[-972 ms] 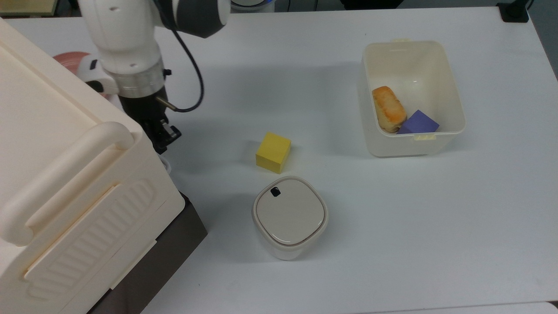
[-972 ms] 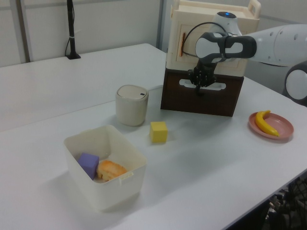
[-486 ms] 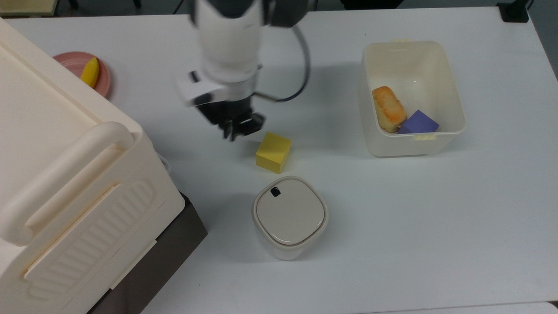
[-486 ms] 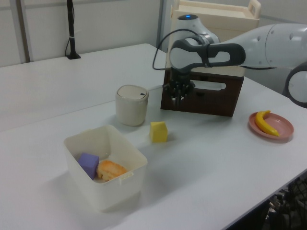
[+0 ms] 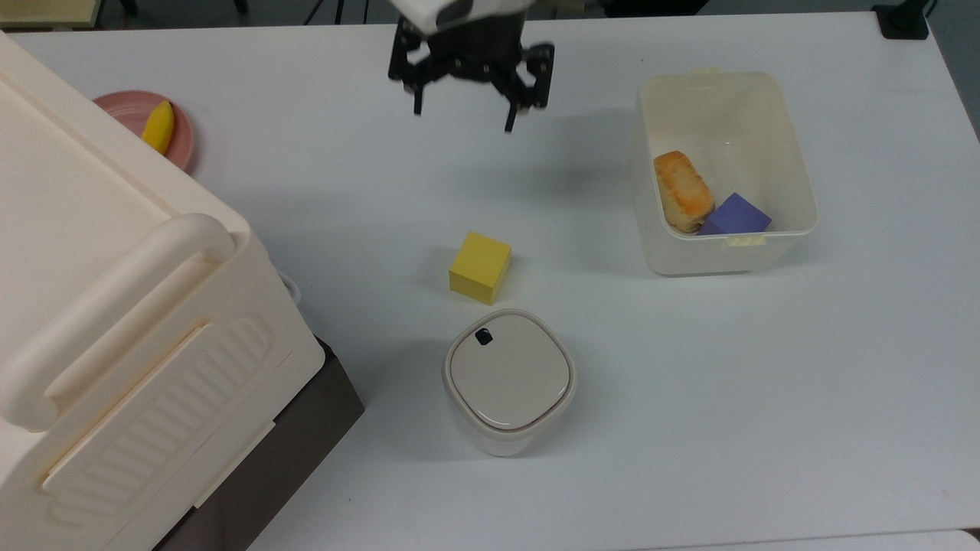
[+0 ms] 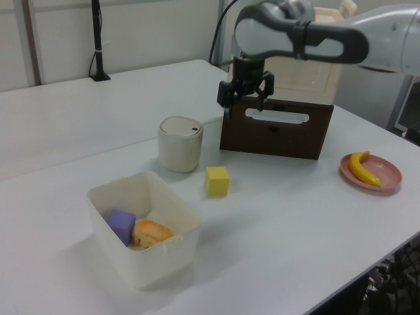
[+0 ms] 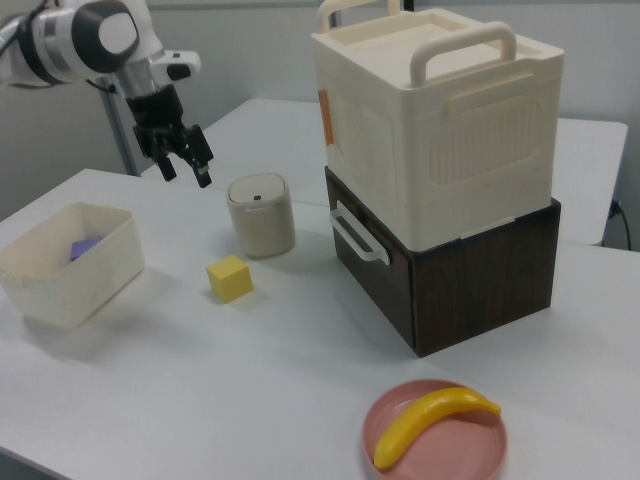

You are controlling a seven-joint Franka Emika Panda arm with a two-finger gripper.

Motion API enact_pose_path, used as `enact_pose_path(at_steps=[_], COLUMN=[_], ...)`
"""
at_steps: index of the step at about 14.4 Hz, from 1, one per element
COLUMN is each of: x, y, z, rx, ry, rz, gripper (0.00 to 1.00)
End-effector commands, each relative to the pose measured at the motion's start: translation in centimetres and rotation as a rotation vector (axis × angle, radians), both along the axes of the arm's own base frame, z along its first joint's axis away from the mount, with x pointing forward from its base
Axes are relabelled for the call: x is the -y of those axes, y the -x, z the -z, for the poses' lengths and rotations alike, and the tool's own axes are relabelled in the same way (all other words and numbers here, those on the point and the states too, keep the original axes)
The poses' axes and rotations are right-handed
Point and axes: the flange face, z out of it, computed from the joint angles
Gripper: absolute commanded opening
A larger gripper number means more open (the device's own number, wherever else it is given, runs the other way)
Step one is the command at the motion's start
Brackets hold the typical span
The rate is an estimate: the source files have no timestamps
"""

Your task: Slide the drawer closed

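Note:
The drawer is the dark brown wood-grain front with a white loop handle under the cream cabinet. Its front sits flush with the brown base in the right view. A sliver of the handle peeks out beside the cabinet in the top view. My gripper hangs in the air well away from the drawer, near the top view's upper middle. It is open and holds nothing. In the left view the gripper appears in front of the drawer's upper left corner; in the right view the gripper is far to the left.
A yellow cube and a lidded round canister stand mid-table. A cream bin at the top view's right holds a bread roll and a purple block. A pink plate carries a banana.
My gripper has left the drawer front, risen, and swung toward the top view's upper right past the yellow cube. Its fingers now stand spread wide. The drawer has not visibly moved.

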Motion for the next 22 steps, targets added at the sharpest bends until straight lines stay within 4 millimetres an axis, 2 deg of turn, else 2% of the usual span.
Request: enact_pose_path(at_steps=[1, 3, 6, 9, 14, 16, 22], x=[3.9, 5.2, 6.1, 6.6, 6.1, 6.7, 7.4], y=[1.4, 2.0, 2.1, 2.4, 4.4, 5.0, 5.0], z=[-2.1, -2.6, -2.8, -3.2, -3.6, -3.9, -4.2], rx=[-0.005, -0.028, -0.035, -0.024, -0.017, 0.004, 0.011], ry=[-0.043, -0.048, -0.064, -0.106, -0.112, -0.127, -0.143], rz=[-0.044, -0.108, -0.114, -0.111, -0.124, -0.112, -0.098], gripper=[1.00, 1.00, 1.00, 1.00, 1.00, 1.00, 1.00])
